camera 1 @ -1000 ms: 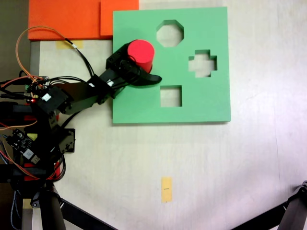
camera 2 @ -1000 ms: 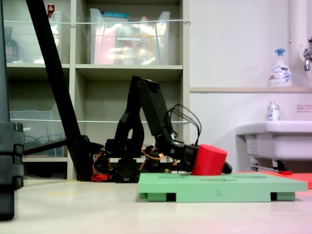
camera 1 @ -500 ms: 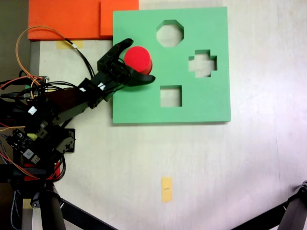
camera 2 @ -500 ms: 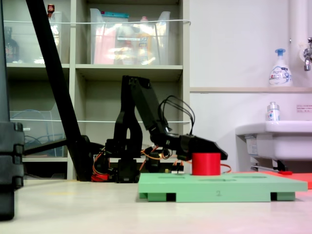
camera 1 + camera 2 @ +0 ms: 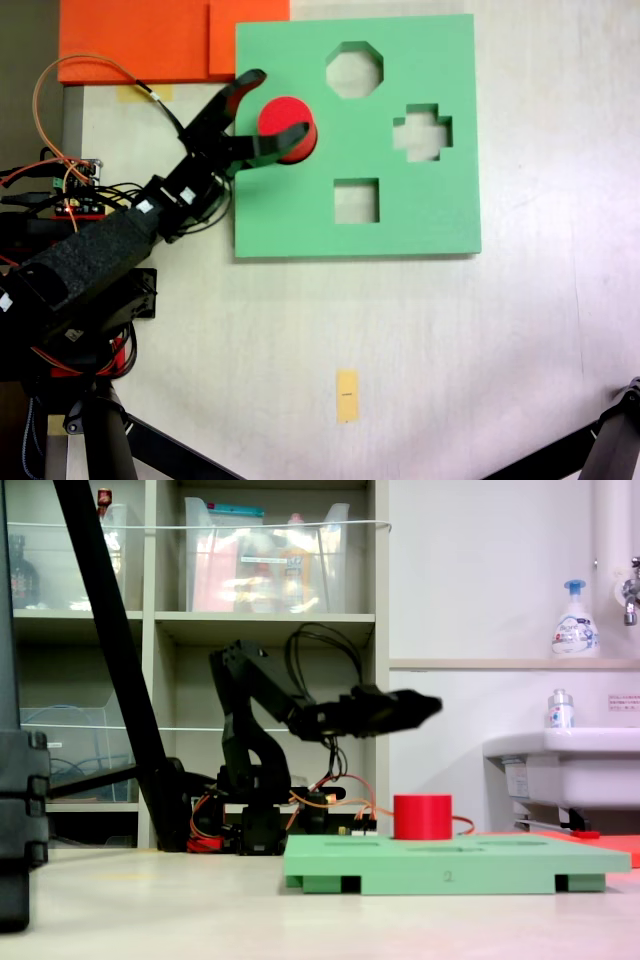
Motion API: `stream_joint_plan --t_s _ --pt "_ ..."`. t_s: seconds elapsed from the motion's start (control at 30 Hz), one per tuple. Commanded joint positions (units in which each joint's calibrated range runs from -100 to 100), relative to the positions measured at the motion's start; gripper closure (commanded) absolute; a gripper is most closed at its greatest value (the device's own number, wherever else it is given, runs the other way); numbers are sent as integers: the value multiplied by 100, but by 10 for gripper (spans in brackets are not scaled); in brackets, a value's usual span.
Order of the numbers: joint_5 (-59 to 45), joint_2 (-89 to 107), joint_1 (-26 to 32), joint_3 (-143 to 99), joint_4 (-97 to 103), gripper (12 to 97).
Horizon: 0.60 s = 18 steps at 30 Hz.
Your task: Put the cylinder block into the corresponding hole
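Note:
The red cylinder block (image 5: 285, 122) stands upright in the left part of the green foam board (image 5: 420, 215). From the side, the cylinder block (image 5: 422, 817) rises from the top of the board (image 5: 450, 865), with nothing touching it. The corresponding hole is hidden under the block. My gripper (image 5: 278, 105) is open, one finger over the block and the other to its upper left as seen from above. In a fixed view from the side the gripper (image 5: 425, 702) hangs well above the block, holding nothing.
The board also has an octagonal cut-out (image 5: 354, 69), a cross-shaped one (image 5: 422, 132) and a square one (image 5: 356, 200). Orange foam sheets (image 5: 150, 40) lie at the back left. A yellow tape strip (image 5: 347, 395) marks the table. The arm's base and wiring (image 5: 60, 300) sit left.
The block went from tilted in my grip to standing upright on the board. My gripper opened, let it go, and rose up.

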<state>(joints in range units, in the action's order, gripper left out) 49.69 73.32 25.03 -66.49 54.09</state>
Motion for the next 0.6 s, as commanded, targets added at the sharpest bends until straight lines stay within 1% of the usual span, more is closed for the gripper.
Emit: stream_joint_plan --t_s 0.0,0.1,0.17,0.2,0.23,0.27,0.3,0.37,0.43,0.57 --pt "-176 461 -313 19 85 616" --pt "-430 684 -762 -171 94 577" --pt "-728 908 -1133 -281 27 589" --pt "-1260 1075 -1338 -310 -156 628" --pt "-2076 1159 -1524 -310 -435 654" --pt "-2979 1159 -1690 -281 -753 654" --pt "-3350 1159 -1802 -261 -907 654" --pt "-3531 1131 -2081 -211 -994 654" --pt "-3766 1103 -2242 -430 -1003 653" --pt "-4166 1131 -2291 -1188 -1360 654"
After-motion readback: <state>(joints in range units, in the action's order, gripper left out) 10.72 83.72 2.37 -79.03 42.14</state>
